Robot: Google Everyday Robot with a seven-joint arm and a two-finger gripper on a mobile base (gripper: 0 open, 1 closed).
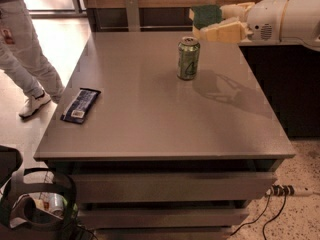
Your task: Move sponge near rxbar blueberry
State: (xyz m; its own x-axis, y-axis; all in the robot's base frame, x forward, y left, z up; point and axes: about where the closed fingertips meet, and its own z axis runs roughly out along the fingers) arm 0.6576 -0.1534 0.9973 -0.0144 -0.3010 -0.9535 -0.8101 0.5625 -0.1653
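Observation:
The sponge (205, 15), dark green on top, is held in my gripper (210, 21) above the table's far right edge. The gripper's cream fingers (222, 31) are shut on it, and the white arm reaches in from the right. The rxbar blueberry (80, 105), a dark blue wrapper with a white patch, lies flat near the table's left edge, far from the sponge. A green soda can (188, 58) stands upright on the table just below and left of the gripper.
The grey table (150, 134) has drawers below its front. A person's legs (25, 59) stand at the left beside the table. A dark counter (290, 84) is at the right. Cables and a power strip (282, 190) lie on the floor.

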